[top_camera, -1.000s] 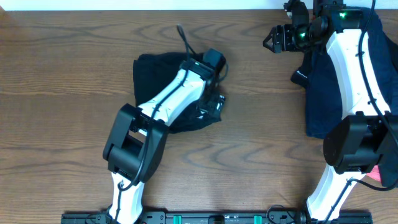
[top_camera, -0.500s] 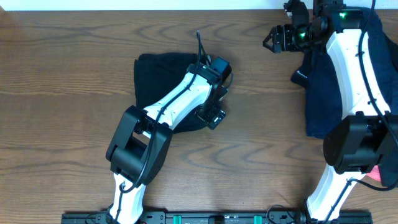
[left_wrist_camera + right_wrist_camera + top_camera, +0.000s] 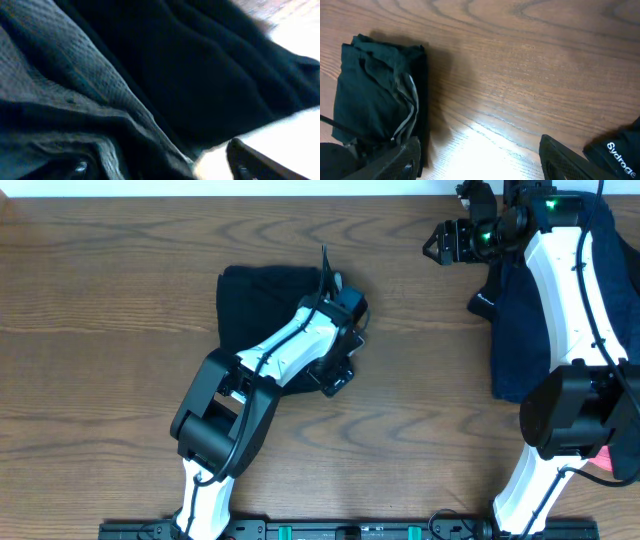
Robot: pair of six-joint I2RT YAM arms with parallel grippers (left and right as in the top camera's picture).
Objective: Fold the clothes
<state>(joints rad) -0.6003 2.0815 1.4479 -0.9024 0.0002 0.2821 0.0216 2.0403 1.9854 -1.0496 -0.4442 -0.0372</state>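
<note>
The black shorts [image 3: 250, 305] lie folded into a compact bundle left of the centre of the desk [image 3: 110, 380]. The left gripper [image 3: 337, 373] sits low at the bundle's right edge, and its camera is filled with dark fabric. Its jaws still stand wide and do not yet pinch cloth. The right gripper [image 3: 479, 145] hovers wide and empty over bare wood near the far edge, beside a navy garment [image 3: 520, 330].

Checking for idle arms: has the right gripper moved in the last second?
No. The right gripper sits at the same spot near the table's far edge, beside the navy garment.
</note>
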